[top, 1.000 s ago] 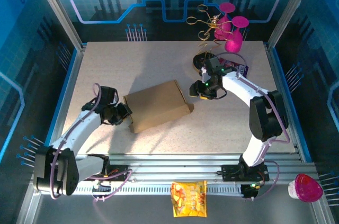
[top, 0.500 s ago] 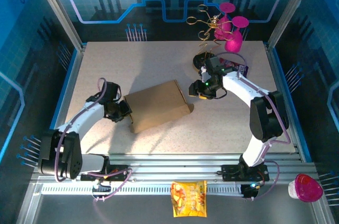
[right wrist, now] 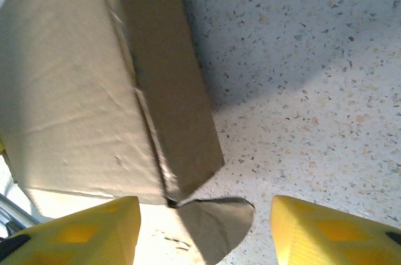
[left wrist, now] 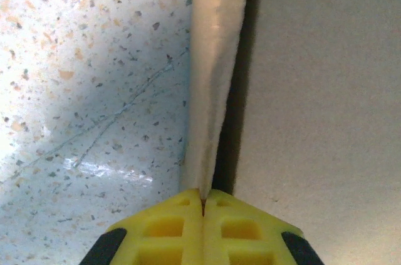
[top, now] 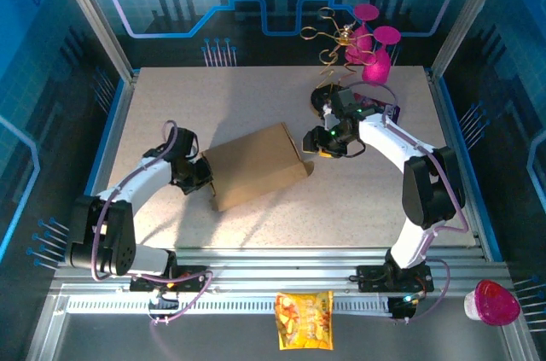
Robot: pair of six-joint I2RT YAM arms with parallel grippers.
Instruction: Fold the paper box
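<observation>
The box (top: pixel 253 165) lies mid-surface (top: pixel 256 96), between the arms. The left gripper (left wrist: pixel 202 197) is pressed together, pinching a thin flap (left wrist: pixel 213 77) at the box's left edge. The right gripper (right wrist: pixel 203 207) is spread over the right end, a rounded tab (right wrist: pixel 216 222) between its fingers. The cardboard looks light and stiff, yet it should crease easily. Flap edges and tabs seem the best holds.

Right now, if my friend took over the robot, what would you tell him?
Left gripper: shut on a thin flap at the left end of the box.
Right gripper: open, one finger on each side of a rounded tab at the box's right end, not gripping it.
Box: lying flat in the middle of the table.
Done: the body looks folded up.
Left: the flap and tab probably need tucking in.
</observation>
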